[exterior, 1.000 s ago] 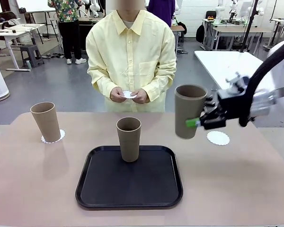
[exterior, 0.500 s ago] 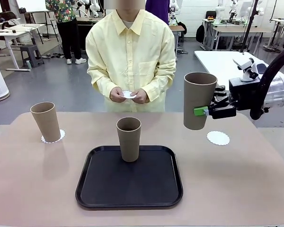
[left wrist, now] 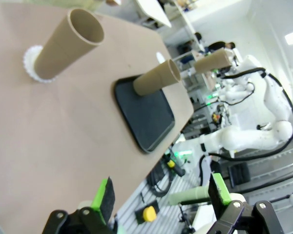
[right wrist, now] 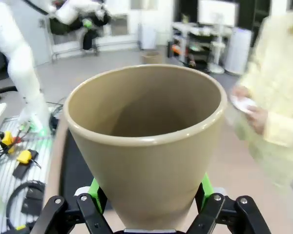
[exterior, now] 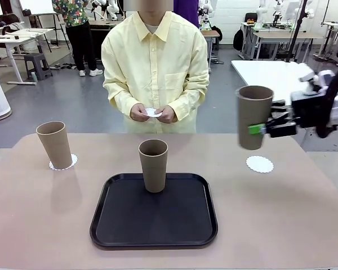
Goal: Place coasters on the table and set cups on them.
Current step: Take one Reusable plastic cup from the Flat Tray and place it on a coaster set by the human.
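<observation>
Cups occupy three places. Nearest, the black tray lies at the middle of the near edge of the surface, and the middle cup stands upright on the tray's far part. The left end effector has its green-padded fingers spread wide with nothing between them.

Farther back, toward the far-left corner, the left cup stands upright on the left coaster, whose scalloped rim peeks out beside the base. Toward the far-right corner the bare coaster lies flat. In the front view the raised cup hangs just above it, upright and clear of the surface. It is gripped by the right end effector, whose fingers press against its lower wall from either side.

At the far edge a person in a pale yellow shirt holds the third coaster between both hands.
</observation>
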Motion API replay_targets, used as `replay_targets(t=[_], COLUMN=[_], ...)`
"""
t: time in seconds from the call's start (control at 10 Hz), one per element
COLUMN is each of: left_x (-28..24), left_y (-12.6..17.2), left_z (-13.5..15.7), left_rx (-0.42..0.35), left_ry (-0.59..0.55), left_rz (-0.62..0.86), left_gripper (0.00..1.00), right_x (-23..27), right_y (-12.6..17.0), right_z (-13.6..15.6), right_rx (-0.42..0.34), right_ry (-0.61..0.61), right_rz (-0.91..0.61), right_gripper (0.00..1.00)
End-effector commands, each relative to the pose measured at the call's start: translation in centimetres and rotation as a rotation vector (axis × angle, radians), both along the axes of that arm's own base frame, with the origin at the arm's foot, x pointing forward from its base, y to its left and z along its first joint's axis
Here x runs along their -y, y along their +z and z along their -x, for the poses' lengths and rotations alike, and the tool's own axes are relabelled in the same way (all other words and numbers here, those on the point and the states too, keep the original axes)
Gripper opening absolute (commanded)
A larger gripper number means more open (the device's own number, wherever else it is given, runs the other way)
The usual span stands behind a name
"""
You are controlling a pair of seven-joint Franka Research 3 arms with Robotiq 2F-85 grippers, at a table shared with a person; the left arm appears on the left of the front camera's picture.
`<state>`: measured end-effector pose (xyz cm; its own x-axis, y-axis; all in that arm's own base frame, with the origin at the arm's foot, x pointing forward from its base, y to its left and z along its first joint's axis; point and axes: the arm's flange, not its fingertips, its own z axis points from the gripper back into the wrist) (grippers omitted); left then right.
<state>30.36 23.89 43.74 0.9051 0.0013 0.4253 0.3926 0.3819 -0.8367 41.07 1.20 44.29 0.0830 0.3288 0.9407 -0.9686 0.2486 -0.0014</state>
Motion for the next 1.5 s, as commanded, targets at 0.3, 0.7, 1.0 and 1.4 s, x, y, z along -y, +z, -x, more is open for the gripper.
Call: replay_targets(t=[0.3, 0.7, 1.0, 1.4], left_x=[0.0, 0.0, 0.0, 0.0], left_y=[0.2, 0.2, 0.2, 0.2], left_z=[0.1, 0.1, 0.1, 0.1], left_rx=[0.006, 0.006, 0.006, 0.006], left_ry=[0.0, 0.0, 0.0, 0.0], left_rz=[0.009, 0.009, 0.009, 0.009], left_gripper=[1.0, 1.0, 1.0, 1.0], right_x=[15.2, 15.9, 16.6, 15.5], right_y=[-0.2, -1.1, -1.4, -3.1], right_z=[-5.7, -6.5, -6.1, -7.2], right_rx=[0.071, 0.054, 0.037, 0.015], right_ry=[-0.108, -0.082, -0.106, -0.022], right_rz=[0.014, -0.112, -0.048, -0.08], right_gripper=[0.84, 0.84, 0.84, 0.84])
